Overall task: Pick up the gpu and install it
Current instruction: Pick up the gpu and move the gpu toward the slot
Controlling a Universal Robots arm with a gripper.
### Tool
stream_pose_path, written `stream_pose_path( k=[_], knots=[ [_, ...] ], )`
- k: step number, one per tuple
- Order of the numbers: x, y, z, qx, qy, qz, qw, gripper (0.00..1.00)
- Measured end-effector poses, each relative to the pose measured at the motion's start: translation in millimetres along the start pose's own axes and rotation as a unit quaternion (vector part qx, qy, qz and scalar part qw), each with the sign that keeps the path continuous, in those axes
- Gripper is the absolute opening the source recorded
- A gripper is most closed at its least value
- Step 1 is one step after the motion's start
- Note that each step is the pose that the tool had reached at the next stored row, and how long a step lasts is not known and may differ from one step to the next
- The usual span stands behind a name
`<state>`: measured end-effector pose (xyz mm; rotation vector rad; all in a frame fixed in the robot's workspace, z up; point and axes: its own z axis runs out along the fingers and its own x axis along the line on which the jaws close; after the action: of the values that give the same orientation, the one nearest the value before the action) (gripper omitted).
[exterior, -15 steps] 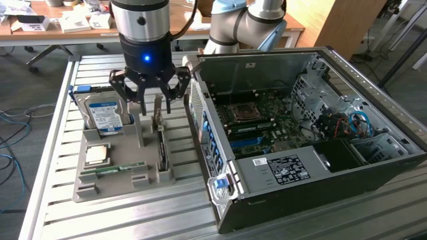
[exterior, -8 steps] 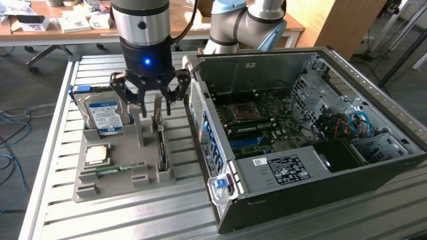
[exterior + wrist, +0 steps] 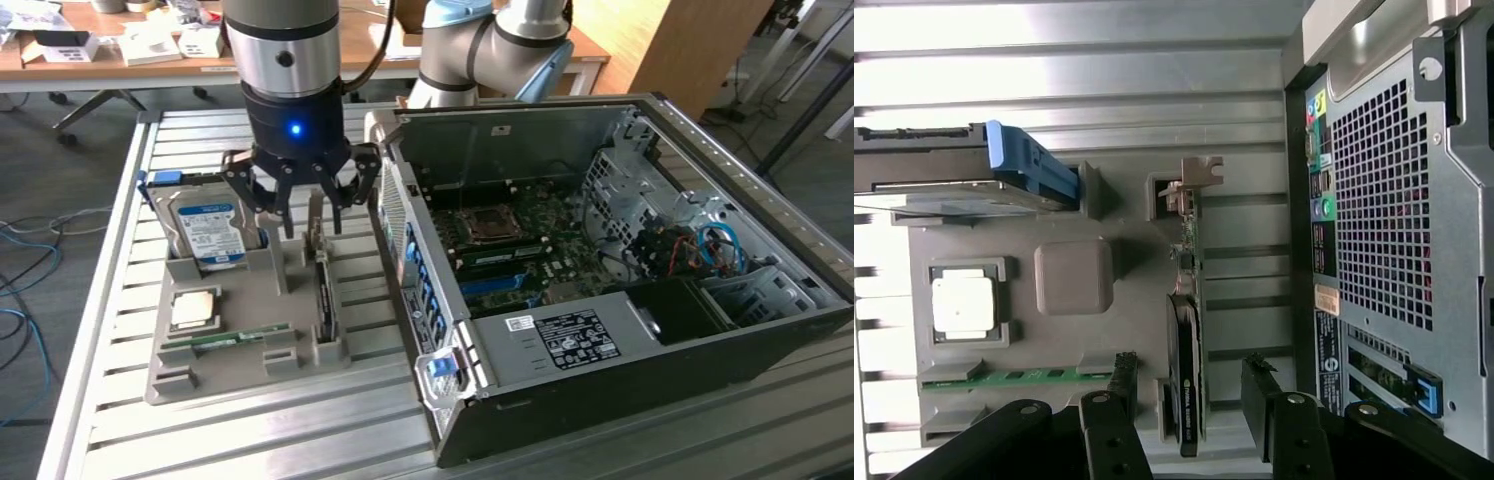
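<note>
The gpu point(image 3: 324, 295) stands on its long edge in a slot of a grey holder tray point(image 3: 174, 375), next to the open computer case point(image 3: 561, 340). In the wrist view the gpu point(image 3: 1186, 370) shows its green board, black cooler and silver end bracket. My gripper point(image 3: 310, 225) hangs just above the card's middle. It is open, and in the wrist view one black finger point(image 3: 1116, 395) stands on each side of the card's line without touching it. Nothing is held.
On the same tray sit a silver hard drive point(image 3: 207, 230) with a blue-white label, a processor chip point(image 3: 194, 310) and a thin green memory stick point(image 3: 227, 337). The case's motherboard point(image 3: 514, 250) lies exposed. The case's rear panel point(image 3: 1384, 200) stands close beside the tray.
</note>
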<state>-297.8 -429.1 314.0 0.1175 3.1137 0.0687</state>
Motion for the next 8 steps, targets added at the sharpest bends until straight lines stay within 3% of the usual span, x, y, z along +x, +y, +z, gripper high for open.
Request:
stream_pose_path(
  k=[8],
  knots=[
    [0.0, -0.1, 0.7, 0.0000, 0.0000, 0.000, 1.0000, 0.54]
  ],
)
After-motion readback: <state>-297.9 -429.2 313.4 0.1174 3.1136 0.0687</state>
